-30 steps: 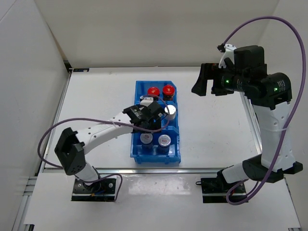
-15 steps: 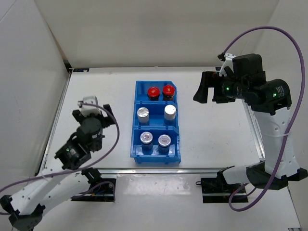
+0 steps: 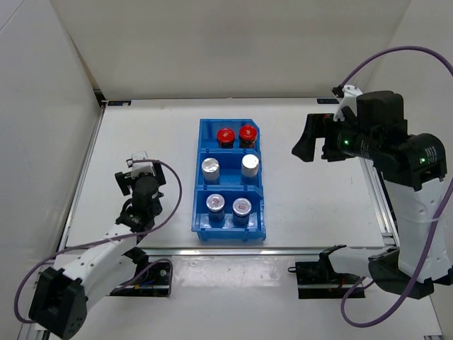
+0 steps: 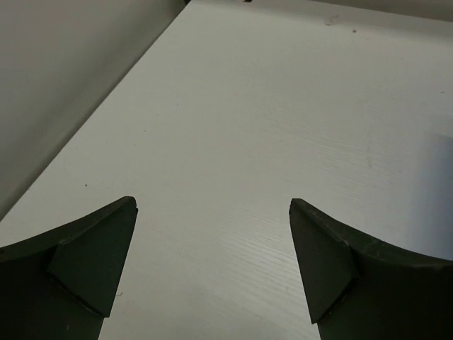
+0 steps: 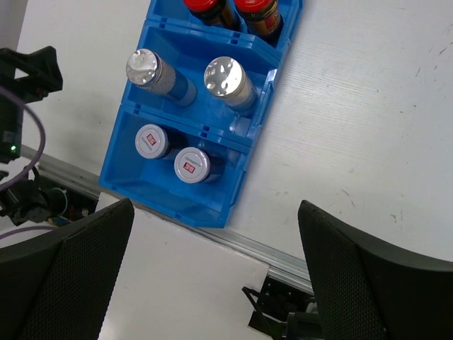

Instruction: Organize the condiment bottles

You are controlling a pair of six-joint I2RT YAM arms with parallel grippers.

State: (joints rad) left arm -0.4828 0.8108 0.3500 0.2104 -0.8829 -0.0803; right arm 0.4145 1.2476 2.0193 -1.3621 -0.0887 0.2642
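Six condiment bottles stand in the blue bin [image 3: 201, 225]. Two red-capped bottles [image 3: 236, 134] fill the far compartment, two tall silver-capped bottles [image 3: 211, 168] the middle one, and two short silver-capped bottles with red-marked lids [image 3: 243, 207] the near one. The right wrist view shows the bin [image 5: 177, 209], the tall bottles [image 5: 226, 76] and the short bottles [image 5: 192, 164] from above. My left gripper [image 3: 140, 172] is open and empty, low over bare table left of the bin [image 4: 212, 204]. My right gripper [image 3: 315, 138] is open and empty, high and right of the bin [image 5: 216, 205].
White walls close off the back and left of the table. A metal rail [image 5: 297, 258] runs along the table's near edge in front of the bin. The arm bases and purple cables sit at the near side.
My left arm has pulled back from the bin's middle compartment to the table's left near side, leaving a tall silver-capped bottle standing there. My right arm drifted slightly right.
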